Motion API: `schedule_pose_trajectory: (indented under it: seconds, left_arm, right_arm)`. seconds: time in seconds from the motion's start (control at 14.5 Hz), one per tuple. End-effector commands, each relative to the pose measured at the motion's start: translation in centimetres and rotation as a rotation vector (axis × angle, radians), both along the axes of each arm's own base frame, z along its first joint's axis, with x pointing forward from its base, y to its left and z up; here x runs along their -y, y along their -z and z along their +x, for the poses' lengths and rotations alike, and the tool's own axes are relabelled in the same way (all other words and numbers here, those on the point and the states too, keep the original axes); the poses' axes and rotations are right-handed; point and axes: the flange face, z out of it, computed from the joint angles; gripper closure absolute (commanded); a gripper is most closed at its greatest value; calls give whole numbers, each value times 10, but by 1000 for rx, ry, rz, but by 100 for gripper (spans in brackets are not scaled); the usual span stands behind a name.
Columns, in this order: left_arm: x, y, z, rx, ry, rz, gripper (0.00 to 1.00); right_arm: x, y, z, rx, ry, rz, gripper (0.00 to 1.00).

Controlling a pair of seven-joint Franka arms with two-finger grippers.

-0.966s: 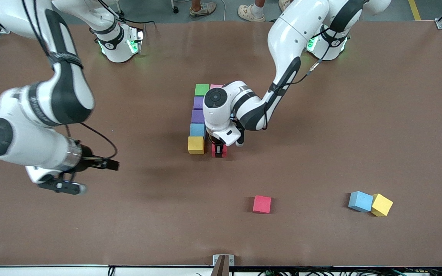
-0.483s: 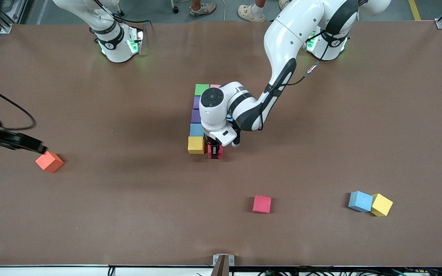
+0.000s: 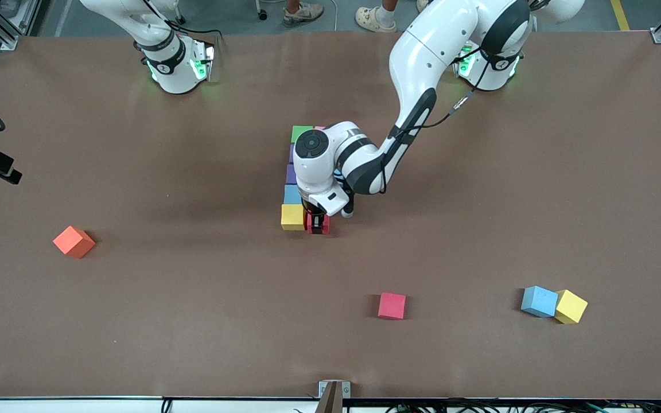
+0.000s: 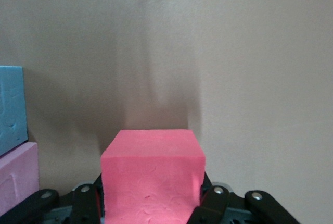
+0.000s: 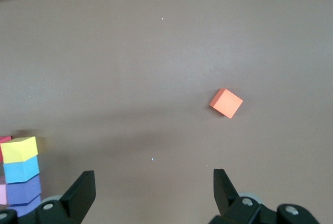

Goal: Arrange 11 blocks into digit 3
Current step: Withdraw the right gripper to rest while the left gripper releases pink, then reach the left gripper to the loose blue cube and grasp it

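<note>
Even overhead light, soft shadows, sharp front view.

Table [image 3: 193, 321] matte brown, faint pale sheen streaks toward the robots' bases. Green indicator glow at both bases. Broad diffuse shadow on the table under the left arm [image 3: 416, 86]; small soft shadows hug the loose cubes. Left wrist view: pink cube [image 4: 152, 177] fills the near field, slightly soft, a dim vertical shadow on the table above it. Right wrist view dimmer, flat tone, orange cube [image 5: 226, 103] crisp.
</note>
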Motion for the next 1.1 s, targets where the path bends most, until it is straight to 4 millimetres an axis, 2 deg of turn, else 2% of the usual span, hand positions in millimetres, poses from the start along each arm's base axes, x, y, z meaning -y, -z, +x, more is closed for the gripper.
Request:
schedule_pose_trajectory:
  seconds: [0.0,0.28,0.48,0.62,0.76,0.83,0.9,0.97,1.04]
  left_arm:
    - [6,2,1,9,-20,-13,94]
    - [11,4,-5,11,-11,-19,94]
    - [15,7,-8,16,-20,-30,94]
    - [15,8,-8,22,-20,-28,94]
    - [16,13,-7,24,-20,-23,93]
    - [16,15,-7,24,-18,-23,87]
    - [17,13,-6,32,-8,-31,59]
    - [17,13,-6,37,1,-34,33]
    - [17,8,-5,42,9,-35,0]
  right_arm:
    - [11,8,-6,-9,-29,-20,0]
    - [5,20,-8,-25,-29,-11,0]
    - [10,38,-11,-3,-17,-3,0]
    - [5,41,-19,7,-6,2,0]
    - [8,39,-18,5,21,3,0]
    - [8,27,-17,22,15,0,0]
    - [7,18,-17,36,16,0,0]
    - [7,18,-17,36,15,0,0]
    - [7,18,-17,38,13,-1,0]
